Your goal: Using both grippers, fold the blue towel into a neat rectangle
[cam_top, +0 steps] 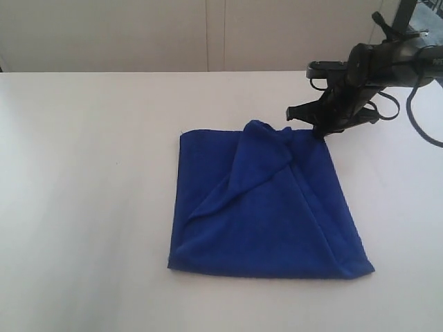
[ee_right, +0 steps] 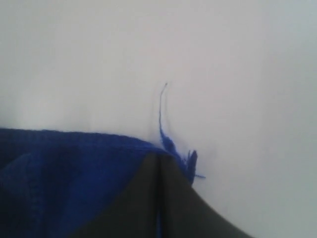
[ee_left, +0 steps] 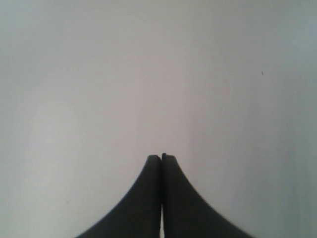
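No text, label, brand, number or sign could be read in any of the views.
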You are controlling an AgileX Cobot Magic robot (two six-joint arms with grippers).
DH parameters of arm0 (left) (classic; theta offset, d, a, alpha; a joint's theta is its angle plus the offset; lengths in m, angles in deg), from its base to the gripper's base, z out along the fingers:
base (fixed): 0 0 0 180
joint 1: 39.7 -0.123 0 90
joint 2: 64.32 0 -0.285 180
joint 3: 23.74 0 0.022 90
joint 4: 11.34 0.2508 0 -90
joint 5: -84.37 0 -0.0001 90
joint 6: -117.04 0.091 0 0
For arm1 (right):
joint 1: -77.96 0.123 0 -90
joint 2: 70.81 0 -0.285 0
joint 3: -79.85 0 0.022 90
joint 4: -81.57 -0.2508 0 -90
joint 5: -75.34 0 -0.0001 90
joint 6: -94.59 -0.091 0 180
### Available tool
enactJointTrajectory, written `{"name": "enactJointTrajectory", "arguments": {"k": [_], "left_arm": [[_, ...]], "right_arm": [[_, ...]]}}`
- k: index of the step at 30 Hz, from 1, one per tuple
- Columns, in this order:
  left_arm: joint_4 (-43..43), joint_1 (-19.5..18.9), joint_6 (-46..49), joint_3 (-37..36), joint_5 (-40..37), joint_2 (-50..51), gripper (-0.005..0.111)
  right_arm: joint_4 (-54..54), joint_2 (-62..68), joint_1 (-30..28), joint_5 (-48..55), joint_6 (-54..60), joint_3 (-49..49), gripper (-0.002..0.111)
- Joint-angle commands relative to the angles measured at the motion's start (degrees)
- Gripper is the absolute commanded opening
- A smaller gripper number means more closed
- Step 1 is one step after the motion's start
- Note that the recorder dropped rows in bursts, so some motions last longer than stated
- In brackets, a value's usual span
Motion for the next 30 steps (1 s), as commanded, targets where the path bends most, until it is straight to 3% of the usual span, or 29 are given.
{"name": "enactJointTrajectory", "arguments": {"k": [1,9,15,30], "left_arm": [[-0.79,-0.21,-0.05,-0.34,-0.59,-0.65,0.000],[-0.79,-0.21,-0.05,-0.34,-0.59,-0.65,0.000],[-0.79,-0.21,-0.05,-0.34,-0.59,-0.65,0.000],[-2.81,-0.21,-0.05,-0.34,-0.25,-0.54,0.000]], "right_arm": [[0.29,-3.85,-0.64,2.07,0.17,0.30,0.000],[0.29,-9.91,-0.64,15.67,1.85,0.52,0.000],[-0.35,-12.87,-0.64,20.38,1.85,0.64,0.000],[-14.11,-16.07,-0.52,16.19,11.85,8.84,0.000]]}}
